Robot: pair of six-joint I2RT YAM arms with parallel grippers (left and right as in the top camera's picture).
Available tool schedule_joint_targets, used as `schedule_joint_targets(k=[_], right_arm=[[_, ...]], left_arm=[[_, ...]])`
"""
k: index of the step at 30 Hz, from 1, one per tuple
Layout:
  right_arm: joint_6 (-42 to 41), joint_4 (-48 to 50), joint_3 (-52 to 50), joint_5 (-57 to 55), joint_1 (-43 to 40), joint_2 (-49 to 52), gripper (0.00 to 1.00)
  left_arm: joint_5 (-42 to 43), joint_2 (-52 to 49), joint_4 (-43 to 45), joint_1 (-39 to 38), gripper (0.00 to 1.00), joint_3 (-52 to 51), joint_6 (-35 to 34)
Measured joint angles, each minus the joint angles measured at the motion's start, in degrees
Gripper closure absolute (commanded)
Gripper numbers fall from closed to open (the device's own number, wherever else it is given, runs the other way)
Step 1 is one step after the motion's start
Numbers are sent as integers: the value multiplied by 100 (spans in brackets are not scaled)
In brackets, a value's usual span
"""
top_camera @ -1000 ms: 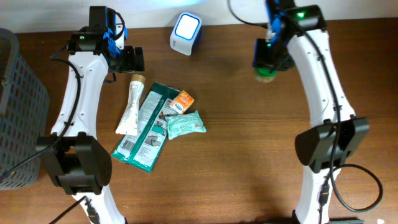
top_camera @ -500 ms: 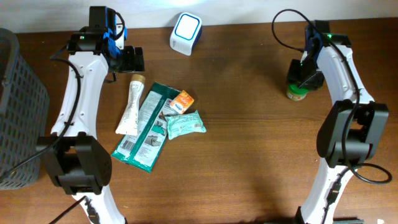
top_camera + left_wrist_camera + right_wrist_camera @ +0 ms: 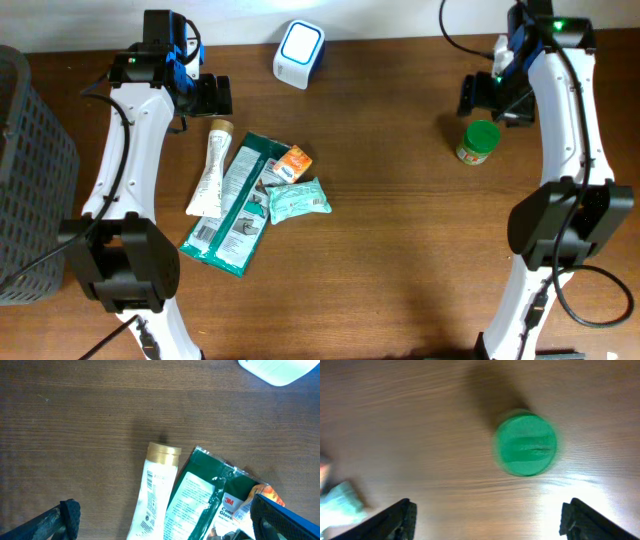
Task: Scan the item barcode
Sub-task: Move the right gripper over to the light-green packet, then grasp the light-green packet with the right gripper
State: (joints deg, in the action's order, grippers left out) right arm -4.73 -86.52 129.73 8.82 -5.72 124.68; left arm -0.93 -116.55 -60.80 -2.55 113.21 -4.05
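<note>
A small jar with a green lid [image 3: 478, 141] stands upright on the brown table at the right. My right gripper [image 3: 492, 98] hovers just behind it, open, holding nothing. The right wrist view shows the lid [image 3: 525, 442] ahead of the gripper [image 3: 490, 517], apart from both fingers. The white scanner [image 3: 299, 53] with its lit blue face sits at the back centre. My left gripper [image 3: 205, 95] is open above a white tube [image 3: 155, 495] and a green glove pack [image 3: 200, 505], touching neither.
A white tube [image 3: 211, 170], a green pack [image 3: 235, 205], an orange packet [image 3: 294, 162] and a teal pack [image 3: 298, 200] lie in a cluster left of centre. A dark mesh basket [image 3: 30, 170] stands at the left edge.
My right gripper carried the jar rightwards away from the scanner, set it on the table, opened and drew back from it. The left arm has not moved.
</note>
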Motion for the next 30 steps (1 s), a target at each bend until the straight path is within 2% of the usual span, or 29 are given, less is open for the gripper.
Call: schedule_joint_targets(k=[4,8,11,13,16,17,18,19,25,30], right_arm=[[302,-13,-4,861,592,0,25],[376,538,-538,1128,1362,0,27],[343,1117,-1235,1259,1908,0,34],[295,1873,-2000,1580,2337,4,42],[105,2677,-2616,1934,2680,13,43],[52,2887,-2765,2057,2804,13,47],[17,3040,-2830,2159,2942,13,56],[-72,3300,-2859,2253,3123,13,62],[-1576,4426,-2863,1744,3919,68,65],[-2380,4546,-2863,1493,4046,304,66]], left_arm=[[0,-2,-4,0,1,0,0],[0,0,-4,0,1,0,0],[0,0,-4,0,1,0,0],[0,0,-7,0,1,0,0],[0,0,-7,0,1,0,0],[0,0,-4,0,1,0,2],[0,-2,-7,0,1,0,0],[0,0,-4,0,1,0,0],[0,-2,-4,0,1,0,0],[0,0,-4,0,1,0,0]])
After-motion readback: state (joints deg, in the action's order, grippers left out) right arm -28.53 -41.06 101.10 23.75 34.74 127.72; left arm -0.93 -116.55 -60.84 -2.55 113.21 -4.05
